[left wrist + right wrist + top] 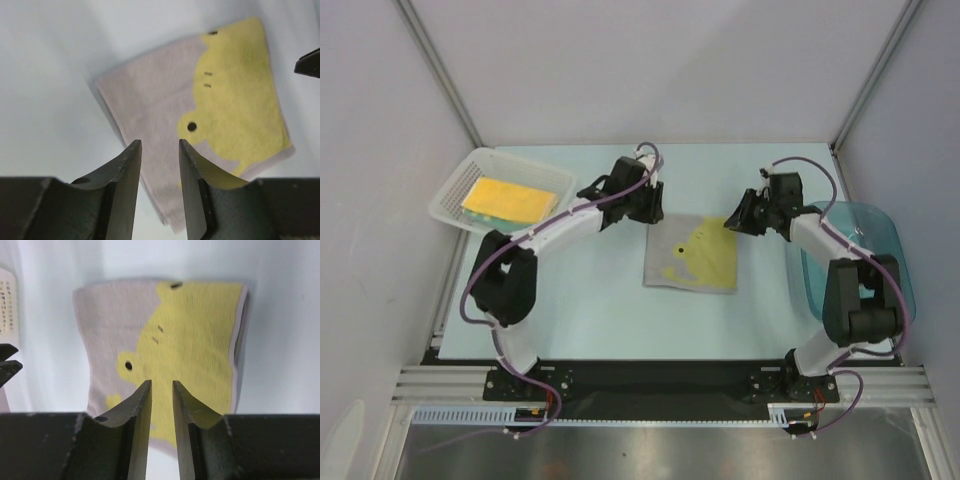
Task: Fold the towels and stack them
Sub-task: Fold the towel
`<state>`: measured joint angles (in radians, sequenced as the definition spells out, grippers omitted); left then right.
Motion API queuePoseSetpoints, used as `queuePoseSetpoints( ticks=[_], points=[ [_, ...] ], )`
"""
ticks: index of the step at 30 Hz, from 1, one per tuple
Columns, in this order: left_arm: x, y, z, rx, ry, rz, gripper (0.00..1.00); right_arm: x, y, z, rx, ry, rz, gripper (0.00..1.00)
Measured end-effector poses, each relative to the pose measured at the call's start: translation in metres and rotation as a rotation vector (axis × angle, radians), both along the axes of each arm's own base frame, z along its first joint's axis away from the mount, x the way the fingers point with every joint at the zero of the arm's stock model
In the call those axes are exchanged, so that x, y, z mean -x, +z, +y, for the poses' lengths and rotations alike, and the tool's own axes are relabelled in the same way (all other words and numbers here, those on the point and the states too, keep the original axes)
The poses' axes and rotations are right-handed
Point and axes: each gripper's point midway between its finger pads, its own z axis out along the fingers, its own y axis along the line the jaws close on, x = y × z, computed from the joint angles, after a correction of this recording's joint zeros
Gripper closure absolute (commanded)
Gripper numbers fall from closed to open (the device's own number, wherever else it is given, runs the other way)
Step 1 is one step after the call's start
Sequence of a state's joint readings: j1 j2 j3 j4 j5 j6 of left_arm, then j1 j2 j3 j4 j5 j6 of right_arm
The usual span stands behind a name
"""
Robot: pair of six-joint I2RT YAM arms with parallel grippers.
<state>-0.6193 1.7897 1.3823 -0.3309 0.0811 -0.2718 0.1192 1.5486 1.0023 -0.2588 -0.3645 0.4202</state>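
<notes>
The chick towel (690,255) lies flat on the worktop (600,310), right of the basket (455,195). The left claw (159,145) and right claw (161,384) hover above it, jaws parted and empty. Likely next: pinch its far corners and fold again.

We're looking into a robotics lab cell here: blank white panel walls (650,60), aluminium frame posts (438,70), a pale table (590,320), and the left arm (505,280) and right arm (855,295), cables looping, bolted to a metal rail (440,385) at its near edge.
</notes>
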Motion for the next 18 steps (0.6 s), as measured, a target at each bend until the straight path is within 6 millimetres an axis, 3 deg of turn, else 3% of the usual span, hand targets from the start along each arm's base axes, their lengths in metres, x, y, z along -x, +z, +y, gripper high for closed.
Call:
queuePoseSetpoints(
  ticks=[2, 5, 12, 16, 18],
  points=[
    [-0.023, 0.003, -0.007, 0.016, -0.025, -0.027, 0.59, -0.02, -0.002, -0.002, -0.015, 0.009, -0.008, 0.71],
    [-0.041, -0.019, -0.012, -0.001, -0.059, -0.009, 0.59, -0.038, -0.016, -0.004, -0.019, 0.025, 0.01, 0.71],
    [-0.049, -0.085, -0.01, -0.096, -0.094, 0.09, 0.59, -0.064, -0.063, -0.011, 0.001, 0.048, 0.082, 0.72],
    [-0.06, -0.097, -0.004, -0.143, -0.073, 0.091, 0.59, -0.07, -0.084, -0.017, 0.017, 0.042, 0.111, 0.71],
    [-0.068, -0.099, 0.0, -0.164, -0.055, 0.082, 0.59, -0.075, -0.082, -0.019, 0.019, 0.038, 0.099, 0.71]
  ],
)
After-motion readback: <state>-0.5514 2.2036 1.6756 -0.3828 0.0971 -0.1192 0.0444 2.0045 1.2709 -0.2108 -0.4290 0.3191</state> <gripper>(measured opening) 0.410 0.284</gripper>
